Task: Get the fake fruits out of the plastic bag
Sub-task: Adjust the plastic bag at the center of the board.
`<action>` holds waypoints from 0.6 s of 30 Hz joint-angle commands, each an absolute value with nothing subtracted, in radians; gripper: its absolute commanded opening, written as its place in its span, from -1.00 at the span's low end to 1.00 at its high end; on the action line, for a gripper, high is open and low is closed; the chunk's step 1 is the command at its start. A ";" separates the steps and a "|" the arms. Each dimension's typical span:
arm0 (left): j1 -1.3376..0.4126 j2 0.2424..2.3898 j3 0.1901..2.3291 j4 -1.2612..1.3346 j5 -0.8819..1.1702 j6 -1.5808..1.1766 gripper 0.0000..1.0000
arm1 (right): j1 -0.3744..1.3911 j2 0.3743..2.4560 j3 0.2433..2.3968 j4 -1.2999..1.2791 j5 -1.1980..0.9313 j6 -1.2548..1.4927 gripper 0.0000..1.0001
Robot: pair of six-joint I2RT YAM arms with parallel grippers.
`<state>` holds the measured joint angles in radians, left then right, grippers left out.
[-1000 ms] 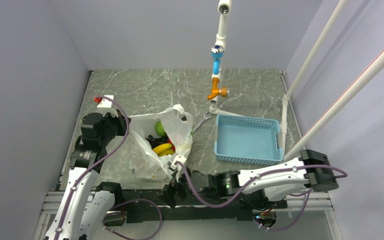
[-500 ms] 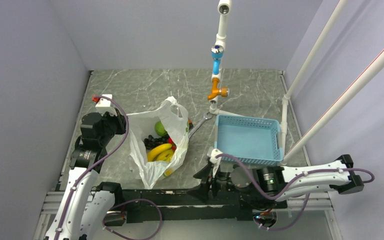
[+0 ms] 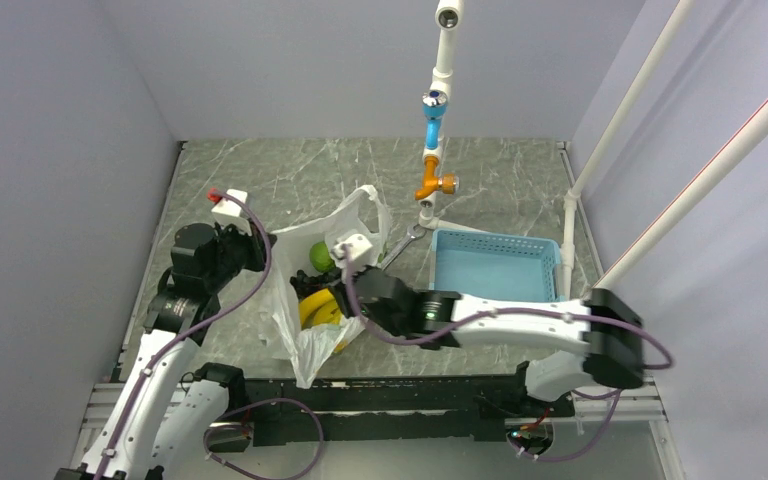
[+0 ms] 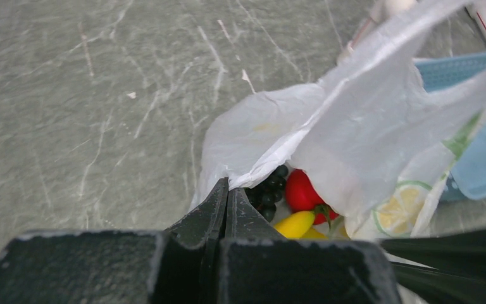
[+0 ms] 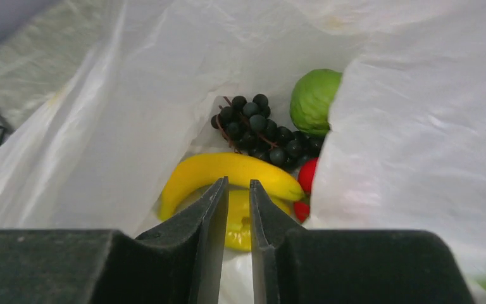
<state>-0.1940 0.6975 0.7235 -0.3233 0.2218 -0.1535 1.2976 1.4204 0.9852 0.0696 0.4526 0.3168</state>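
The plastic bag (image 3: 305, 350) lies open on the table left of centre. My left gripper (image 3: 263, 250) is shut on the bag's left rim, and the pinched film meets its tips (image 4: 227, 183). My right gripper (image 3: 332, 298) hangs over the bag's mouth. Its jaws (image 5: 236, 183) stand a narrow gap apart with nothing between them, just above the fake fruits. Inside lie the banana (image 5: 228, 170), a yellow oval fruit (image 5: 237, 218), dark grapes (image 5: 256, 130), a green bumpy fruit (image 5: 313, 101) and a red fruit (image 5: 309, 177), which the bag wall (image 5: 417, 158) partly hides.
A light blue slotted basket (image 3: 495, 278) stands right of the bag. A silver wrench (image 3: 400, 245) lies between them. A pipe stand with an orange valve (image 3: 433, 185) rises behind the basket, and white pipes (image 3: 570, 230) run along the right wall.
My right arm swung from the table's near edge up over the bag's mouth, and its jaws narrowed. My left gripper lifted the bag's rim slightly and kept hold.
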 commanded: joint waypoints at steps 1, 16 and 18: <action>-0.291 0.686 0.739 -0.312 0.176 -0.102 -1.00 | 1.292 1.632 1.116 0.192 0.483 0.171 -0.57; -0.350 0.744 0.762 -0.337 0.163 -0.098 -1.00 | 1.273 1.649 0.793 0.273 0.757 0.300 -0.24; -0.350 0.755 0.765 -0.343 0.166 -0.097 -1.00 | 1.274 1.628 0.759 0.267 0.761 0.340 -0.13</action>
